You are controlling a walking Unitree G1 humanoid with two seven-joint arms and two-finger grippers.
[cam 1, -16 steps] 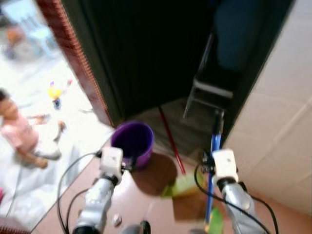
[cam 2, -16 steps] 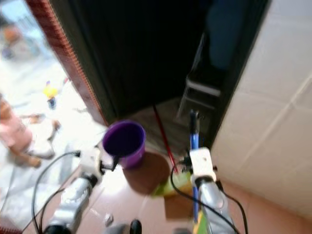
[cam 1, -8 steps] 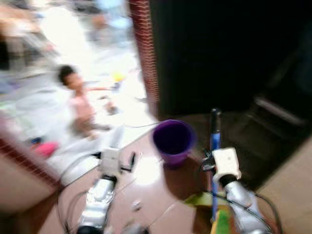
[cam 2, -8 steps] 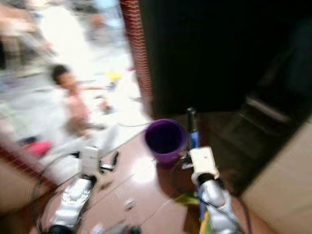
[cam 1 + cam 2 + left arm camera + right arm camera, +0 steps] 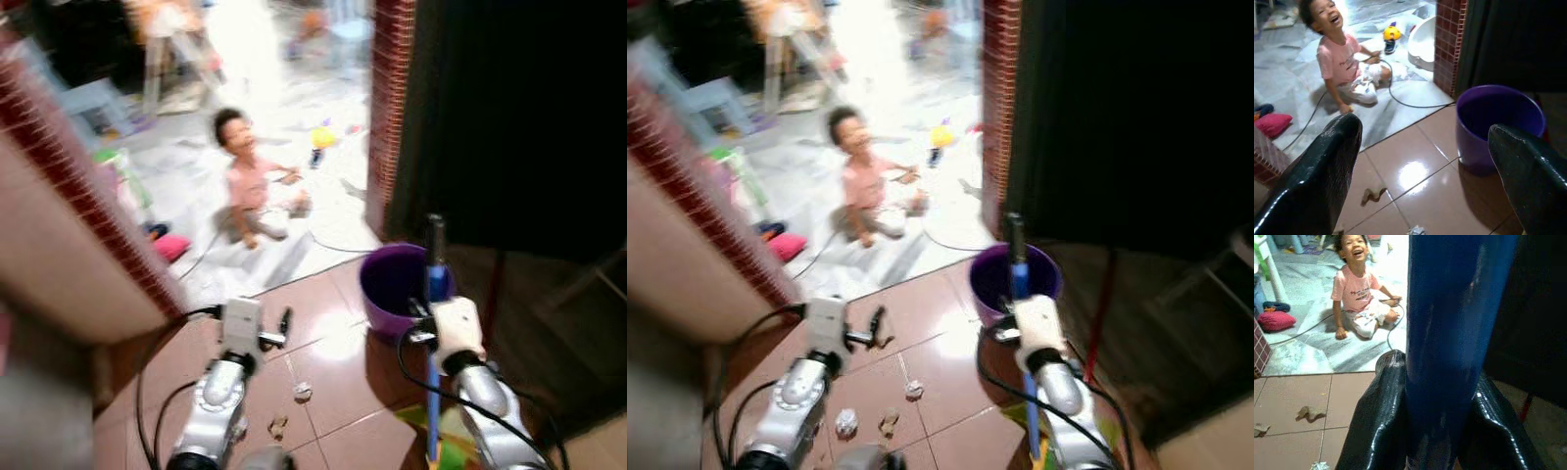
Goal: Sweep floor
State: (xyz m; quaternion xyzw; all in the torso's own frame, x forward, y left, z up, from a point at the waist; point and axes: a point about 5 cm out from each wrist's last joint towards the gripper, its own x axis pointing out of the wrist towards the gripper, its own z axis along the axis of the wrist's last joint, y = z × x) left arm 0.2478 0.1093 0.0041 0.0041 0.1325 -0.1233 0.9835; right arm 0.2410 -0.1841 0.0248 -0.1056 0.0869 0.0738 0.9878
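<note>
A blue broom handle (image 5: 432,294) stands upright at the right, and my right gripper (image 5: 432,321) is shut on it. In the right wrist view its two black fingers (image 5: 1378,421) clamp the blue handle (image 5: 1449,333) from both sides. A green broom head or dustpan (image 5: 449,431) lies low by my right arm. My left gripper (image 5: 1422,129) is open with nothing in it, held above the brown tiles. Small crumpled scraps (image 5: 303,392) lie on the tiles between my arms, and a brown scrap (image 5: 1374,195) lies below the left gripper.
A purple bucket (image 5: 390,286) stands just beyond the right gripper. A person (image 5: 252,186) sits on the pale marble floor past it, beside a cable (image 5: 1405,104) and toys. A brick pillar (image 5: 391,88) and a dark opening are to the right, a brick-edged wall (image 5: 69,225) to the left.
The camera has swung left: the bucket and dark opening shifted right, and the seated person and pale floor moved into the middle. Both grippers keep their pose and hold.
</note>
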